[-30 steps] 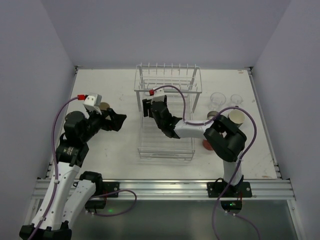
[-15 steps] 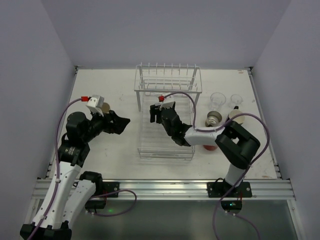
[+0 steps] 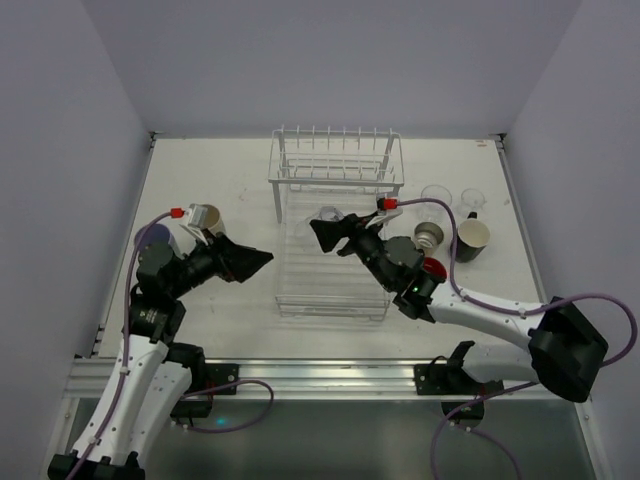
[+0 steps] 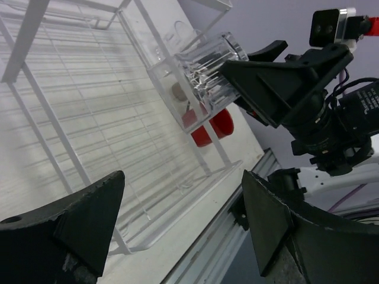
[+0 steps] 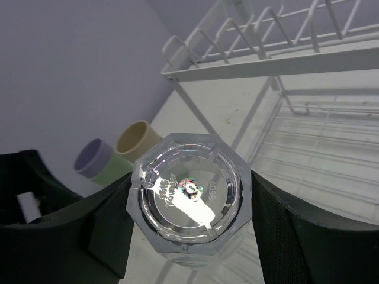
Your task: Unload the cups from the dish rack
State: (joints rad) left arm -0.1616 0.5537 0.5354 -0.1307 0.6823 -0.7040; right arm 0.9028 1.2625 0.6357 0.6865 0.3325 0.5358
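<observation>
White wire forms the dish rack (image 3: 300,290), which stands on the table (image 3: 230,170) and runs from the middle of the far edge toward the near edge, with its pronged upper shelf at the far end. Over the low basket, the right tool (image 3: 335,232) has its fingers (image 5: 278,236) closed against opposite sides of a clear cup (image 3: 328,214). The cup is off the wires and tipped well over toward its side. Its thick eight-sided base faces the right wrist camera and its mouth points away from that tool. The left tool (image 3: 255,260) hangs just left of the rack with its fingers (image 4: 65,219) spread wide and nothing between them. It is aimed at the held cup but apart from it. Near the left edge a tan cup and a two-tone lavender and pale green cup (image 5: 115,170) sit close together. Toward the right edge are a red cup (image 3: 433,268) and a black cup (image 3: 470,238). Two see-through tumblers (image 3: 435,195) are farther back beside the rack's upper shelf.
</observation>
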